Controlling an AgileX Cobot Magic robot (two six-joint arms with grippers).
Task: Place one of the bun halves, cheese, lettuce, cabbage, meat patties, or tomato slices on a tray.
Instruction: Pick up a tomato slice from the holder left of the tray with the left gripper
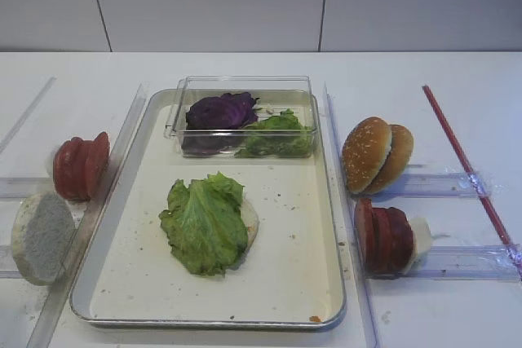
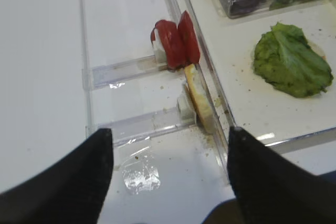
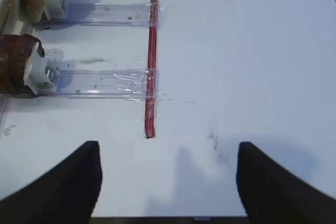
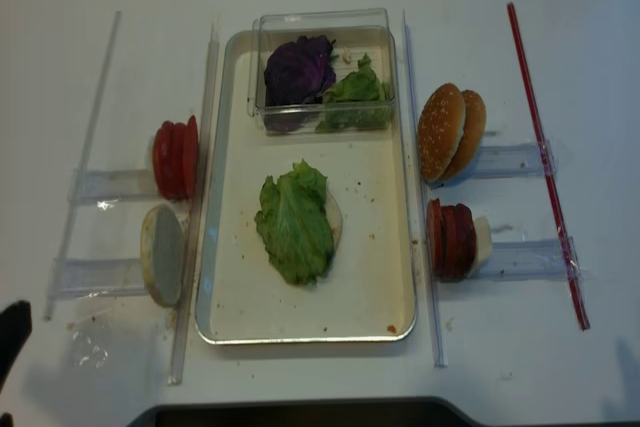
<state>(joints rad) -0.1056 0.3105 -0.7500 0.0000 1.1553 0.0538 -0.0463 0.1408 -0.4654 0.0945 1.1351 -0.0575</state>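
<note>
1. The tray (image 1: 330, 226) sits mid-table. A lettuce (image 1: 204, 222) leaf lies near its centre, over a pale piece that shows only at the leaf's 3 o'clock edge; what it is cannot be told.
2. At the tray's 12 o'clock end a clear box (image 1: 245, 85) holds the cabbage (image 1: 220, 110) and more green leaves.
3. The tomato slices (image 1: 80, 166) stand on edge in a rack just off the tray's 9 o'clock rim. A pale round disc (image 1: 41, 236) stands in the next rack, toward 7 o'clock.
4. At the tray's 3 o'clock side stand the bun halves (image 1: 377, 155), with the patties (image 1: 383, 238) below them toward 4 o'clock.
5. The left claw (image 2: 168, 177) is part open and holds nothing. In its wrist view the tomato slices (image 2: 176, 43) lie at 12 o'clock, well ahead of the fingertips, with the pale disc nearer, between claw and slices.
6. The right claw (image 3: 168, 177) is spread wide and empty, over bare table. The patties (image 3: 18, 66) are well off toward its 10 o'clock.
7. If a tomato slice goes next, the left arm is the nearer one. The stack's axis runs along the rack, roughly crosswise to the tray's long side, so the discs face sideways. The claw would likely need to pinch one slice across its flat faces from above.
8. The tray lies at 3 o'clock from the slices, so the carry looks short.
</note>
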